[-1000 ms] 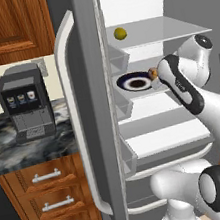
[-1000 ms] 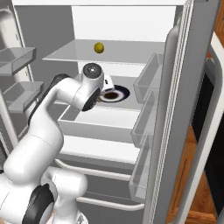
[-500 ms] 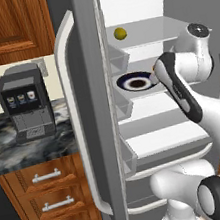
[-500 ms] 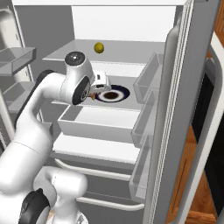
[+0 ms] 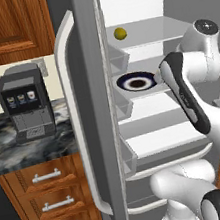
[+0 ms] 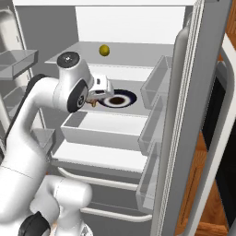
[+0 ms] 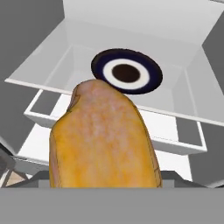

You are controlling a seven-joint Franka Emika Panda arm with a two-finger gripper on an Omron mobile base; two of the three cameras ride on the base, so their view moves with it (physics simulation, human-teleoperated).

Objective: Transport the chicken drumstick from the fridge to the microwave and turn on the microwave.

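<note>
While seen from the left base view, stands open: fridge (image 5: 130, 7), door (image 5: 99, 108) swung toward the camera with its long curved handle (image 5: 79, 127) in front. On the upper shelf, a small yellow ball (image 5: 119, 33). On the shelf below, a dark-rimmed plate (image 5: 136, 81), its right edge cut off by the white arm. Tool hidden behind the arm's dark-banded forearm. To the left, on the marbled tabletop (image 5: 7, 149), a black and grey coffee machine (image 5: 24, 108); wooden drawers (image 5: 51, 203) beneath, partly cropped at the bottom.

From the right base view, the same fridge interior, with the yellow ball (image 6: 104, 50) on the top shelf and the plate (image 6: 118, 99) on the middle shelf, its left rim covered by the wrist. Tool (image 6: 93, 103) mostly masked by the white hand; just a small orange-tan sliver of the chicken drumstick (image 6: 92, 103) peeking out beside the plate, above the front edge of a pale drawer bin (image 6: 106, 131). Finger spacing impossible to read from here. Far right, a dark panel behind the fridge door, too cropped to identify.

From the hand view, the chicken drumstick (image 7: 103, 140) looms large and golden at the bottom, tapered end up, held clear of the plate (image 7: 127, 71) further in on the white shelf. Fingertips buried under the meat and the lower edge; tool pinching the drumstick, with a grey finger partly visible on either side.
</note>
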